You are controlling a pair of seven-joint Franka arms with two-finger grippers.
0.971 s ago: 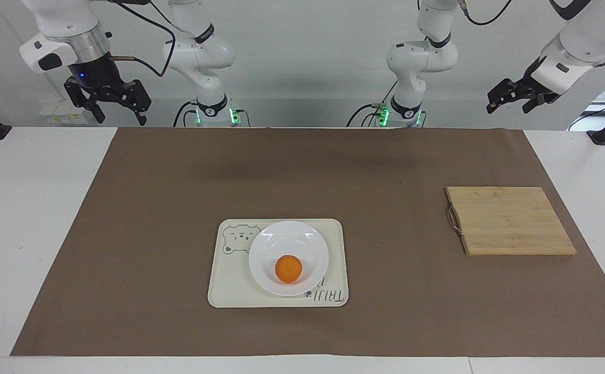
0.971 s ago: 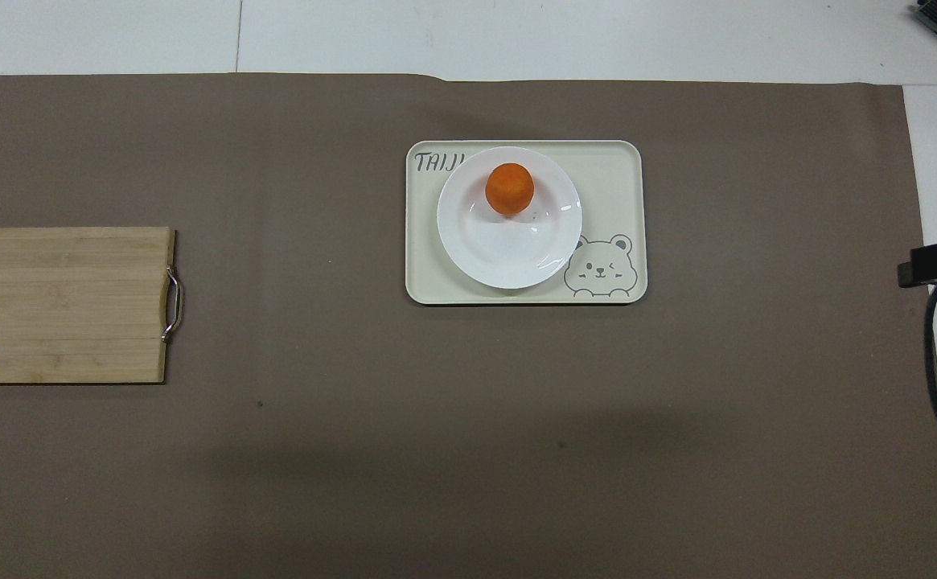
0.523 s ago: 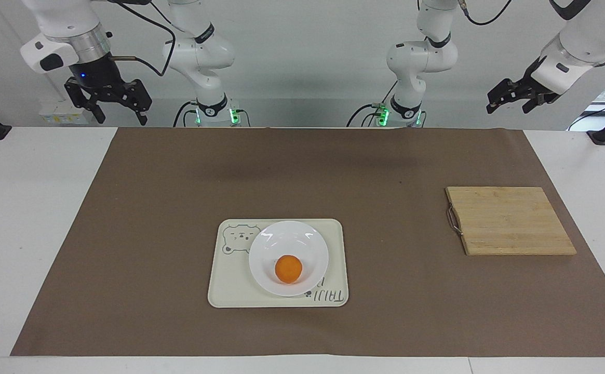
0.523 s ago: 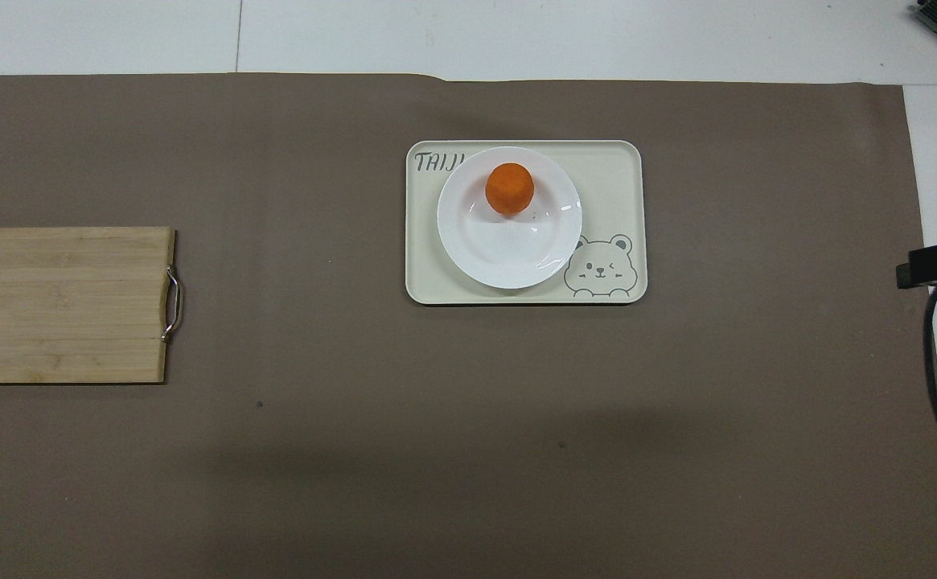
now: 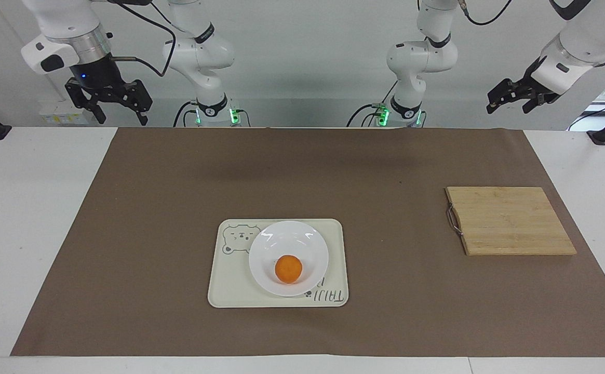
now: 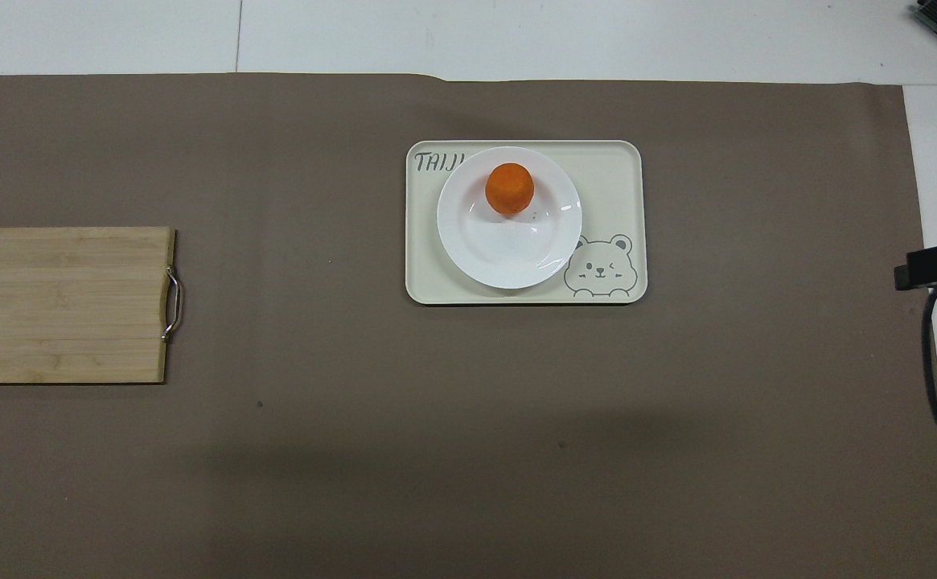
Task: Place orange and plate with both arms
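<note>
You see the orange (image 5: 288,268), small, round and bright, resting in the plate (image 5: 307,244), on its part farther from the robots. The plate, white, glossy and shallow, sits upright on a cream bear-print tray (image 5: 229,280) mid-worktop.

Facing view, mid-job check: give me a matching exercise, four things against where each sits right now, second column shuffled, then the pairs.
Things:
1. orange
2. plate
3. bear-print tray
4. cutting board

Places:
A. on the brown mat, toward the left arm's end of the table
B. on the plate
C. on the brown mat, mid-table
D. on the bear-print tray

Pairs: 1-B, 2-D, 3-C, 4-A
</note>
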